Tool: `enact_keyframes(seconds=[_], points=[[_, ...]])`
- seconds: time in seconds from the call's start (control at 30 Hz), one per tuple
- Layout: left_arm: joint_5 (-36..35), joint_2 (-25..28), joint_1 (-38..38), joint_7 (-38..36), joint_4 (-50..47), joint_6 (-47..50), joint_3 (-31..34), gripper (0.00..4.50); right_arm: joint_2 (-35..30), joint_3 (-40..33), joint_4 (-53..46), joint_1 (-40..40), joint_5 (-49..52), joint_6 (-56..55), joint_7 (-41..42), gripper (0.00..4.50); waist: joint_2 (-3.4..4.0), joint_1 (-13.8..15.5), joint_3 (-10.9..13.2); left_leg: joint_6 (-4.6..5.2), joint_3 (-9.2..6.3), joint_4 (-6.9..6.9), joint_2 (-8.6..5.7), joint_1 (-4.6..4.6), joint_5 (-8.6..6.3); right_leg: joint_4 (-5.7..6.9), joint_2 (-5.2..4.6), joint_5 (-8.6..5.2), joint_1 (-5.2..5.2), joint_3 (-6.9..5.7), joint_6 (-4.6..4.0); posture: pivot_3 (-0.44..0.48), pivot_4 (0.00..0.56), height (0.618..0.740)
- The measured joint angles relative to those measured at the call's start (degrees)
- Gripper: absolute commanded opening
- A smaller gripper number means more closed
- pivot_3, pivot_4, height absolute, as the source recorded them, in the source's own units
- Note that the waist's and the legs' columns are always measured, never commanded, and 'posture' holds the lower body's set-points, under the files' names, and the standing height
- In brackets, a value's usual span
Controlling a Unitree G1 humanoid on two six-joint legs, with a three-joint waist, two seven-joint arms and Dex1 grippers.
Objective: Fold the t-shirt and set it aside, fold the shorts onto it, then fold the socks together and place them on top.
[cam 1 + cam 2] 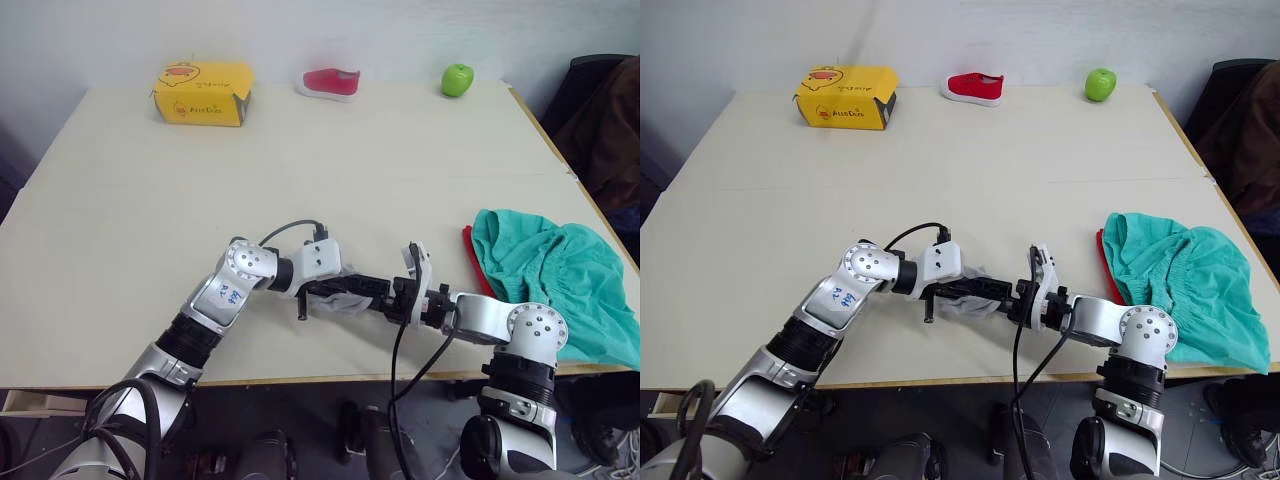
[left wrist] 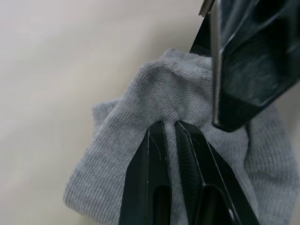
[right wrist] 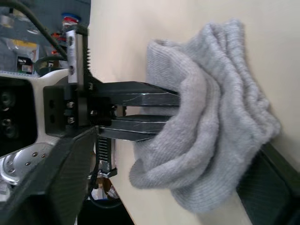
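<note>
Near the front edge of the table [image 1: 150, 190], the two arms meet over the socks [image 1: 335, 300], a bunched grey knit bundle lying on the tabletop between them. The left pincer [image 2: 169, 126] is clenched on the socks: in the left wrist view its two black fingers press almost together with a ridge of grey knit pinched between their tips. The right pincer [image 1: 372, 292] reaches into the same bundle from the opposite side; one of its dark fingers lies against the sock fabric, but the pincer is wide open. In the right wrist view the socks look folded over themselves in several thick rolls, with the left pincer's fingers [image 3: 140, 99] running into the bundle from the side. To the robot's right, at the table's right edge, the shorts [image 1: 555, 280] lie in a crumpled teal heap. They rest on the t-shirt [image 1: 474, 262], of which just a narrow red strip shows along the shorts' left side. The heap sits near the right arm, well apart from the socks. Along the far edge of the table stand a yellow box [image 1: 203, 92], a small red-and-white shoe [image 1: 331, 83] and a green apple [image 1: 457, 79], spaced apart and far from both arms.
</note>
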Motion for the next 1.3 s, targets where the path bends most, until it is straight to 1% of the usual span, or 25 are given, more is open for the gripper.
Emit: enact_keyframes(seconds=[0.17,0.3,0.33,0.4,0.57,0.6,0.63,0.67,0.7,0.77,0.8,0.9,1.0,1.03,1.13,1.2,1.3], points=[[0.1,0.3,-0.1,0.0,0.3,-0.1,0.1,0.39,0.0,-0.1,1.1,0.2,-0.9,-0.9,-1.4,1.44,0.0,0.0,0.0,0.0,0.03,-0.04,0.0,0.02,0.0,0.01,0.0,0.0,0.0,0.02,-0.01,0.0,0.15,0.74],[-0.1,0.8,0.0,0.1,0.2,0.1,1.3,0.39,-0.1,0.1,0.3,0.1,-0.1,-0.8,-1.5,0.24,-0.11,0.0,-0.1,0.0,0.03,-0.08,0.0,0.14,0.0,-0.02,0.0,-0.01,0.09,0.09,0.0,0.0,0.15,0.74],[-0.5,0.8,0.3,-0.1,-0.1,0.7,1.8,0.58,-0.1,0.3,-0.1,0.1,-0.1,-0.8,-1.5,0.07,-0.15,0.0,-0.1,0.0,0.03,-0.08,0.0,0.15,0.0,-0.03,0.0,-0.01,0.1,0.11,0.0,0.0,0.15,0.74],[-2.7,1.1,1.0,-1.0,-0.9,3.4,3.4,0.98,-0.1,0.8,-0.7,0.2,-0.3,-1.0,-1.4,0.02,-0.16,-0.1,-0.1,0.0,0.04,-0.09,0.0,0.15,0.0,-0.02,0.0,-0.01,0.09,0.11,0.01,0.0,0.15,0.74],[-10.6,5.4,2.0,-5.9,-5.0,10.7,10.1,2.52,-0.6,2.7,-3.3,1.1,-0.6,-2.3,-0.2,0.02,-0.1,-0.4,-0.1,-0.07,0.04,-0.19,0.0,0.04,0.03,-0.04,0.05,-0.04,-0.11,0.11,-0.01,0.0,0.15,0.74],[-13.9,6.6,1.9,-7.7,-6.2,13.3,12.5,2.85,-0.6,2.7,-3.6,1.2,-0.4,-2.5,-0.2,0.02,-0.1,-0.4,-0.1,-0.08,0.04,-0.19,0.0,0.03,0.04,-0.03,0.05,-0.04,-0.17,0.11,-0.01,0.0,0.15,0.74],[-16.7,8.2,1.7,-9.7,-7.5,15.7,14.0,3.18,-0.7,2.7,-3.8,1.4,-0.1,-2.9,-0.2,0.02,-0.08,-0.5,0.0,-0.09,0.04,-0.19,0.0,-0.02,0.05,-0.04,0.06,-0.03,-0.25,0.1,-0.01,0.0,0.15,0.74],[-20.1,11.6,1.1,-12.9,-9.8,18.3,15.5,3.46,-1.2,2.7,-4.3,1.7,0.6,-3.3,-0.1,0.02,-0.08,-0.6,0.0,-0.12,0.04,-0.17,-0.04,-0.25,0.09,-0.01,0.05,-0.03,-0.58,0.1,-0.02,0.0,0.15,0.74],[-22.3,14.4,0.8,-15.6,-11.4,19.7,16.5,3.72,-1.9,2.7,-4.8,2.0,1.3,-3.4,0.0,0.02,-0.08,-0.6,0.0,-0.14,0.06,-0.14,-0.06,-0.48,0.1,0.06,0.05,-0.03,-0.88,0.12,-0.02,0.0,0.15,0.74],[-25.4,18.4,0.1,-19.8,-13.9,20.7,18.7,4.35,-4.5,1.9,-6.3,3.4,3.8,-3.8,-0.4,0.02,0.1,-0.4,0.1,-0.16,0.02,-0.13,-0.07,-0.61,0.13,0.01,0.07,-0.03,-0.99,0.11,-0.02,0.0,0.15,0.74],[-26.2,19.3,-0.1,-20.9,-14.3,20.5,19.2,4.48,-5.7,1.2,-7.5,4.1,5.9,-4.6,-1.1,0.02,0.24,0.2,0.1,-0.16,0.0,-0.13,-0.08,-0.64,0.13,-0.07,0.09,-0.03,-0.99,0.11,-0.02,0.0,0.15,0.74],[-27.1,18.4,-0.4,-21.6,-13.5,19.8,18.9,4.5,-9.5,0.6,-11.5,6.9,15.7,-9.1,-6.0,0.02,0.28,0.8,0.2,-0.15,-0.08,-0.12,-0.11,-0.73,0.14,-0.14,0.1,-0.02,-0.99,0.08,0.0,0.0,0.15,0.74],[-27.1,15.3,-1.3,-20.8,-11.4,17.1,18.8,4.5,-19.8,-0.2,-16.7,12.3,30.0,-17.6,-11.7,0.02,0.38,1.5,0.3,-0.1,-0.04,-0.11,-0.14,-0.78,0.14,-0.29,0.11,0.03,-0.95,0.11,0.08,0.0,0.15,0.74],[-27.0,14.3,-1.6,-20.0,-10.6,15.7,18.9,4.5,-23.5,-2.1,-18.7,13.9,33.6,-20.8,-12.4,0.02,0.36,1.6,0.3,-0.1,-0.02,-0.11,-0.14,-0.77,0.14,-0.32,0.14,0.03,-0.95,0.12,0.09,0.0,0.15,0.74],[-25.7,10.9,-3.1,-16.9,-6.8,11.4,18.8,4.5,-31.4,-9.4,-21.4,18.1,37.6,-27.1,-11.4,0.02,0.3,1.9,0.3,-0.1,0.05,-0.19,-0.13,-0.83,0.14,-0.52,0.18,0.03,-0.81,0.2,0.11,0.0,0.15,0.74],[-24.8,9.7,-5.2,-15.2,-2.0,9.8,18.9,4.5,-35.5,-14.8,-20.5,21.9,38.2,-28.9,-10.9,0.02,0.24,2.0,0.3,-0.09,0.07,-0.2,-0.12,-0.84,0.15,-0.51,0.19,0.04,-0.78,0.23,0.12,0.0,0.15,0.74],[-26.7,10.2,-8.2,-15.9,4.9,12.5,21.3,4.5,-40.4,-22.8,-16.0,30.5,38.4,-29.5,-9.4,0.02,0.21,2.0,0.4,-0.07,0.11,-0.21,-0.12,-0.83,0.16,-0.49,0.19,0.04,-0.8,0.25,0.13,0.0,0.15,0.74]])
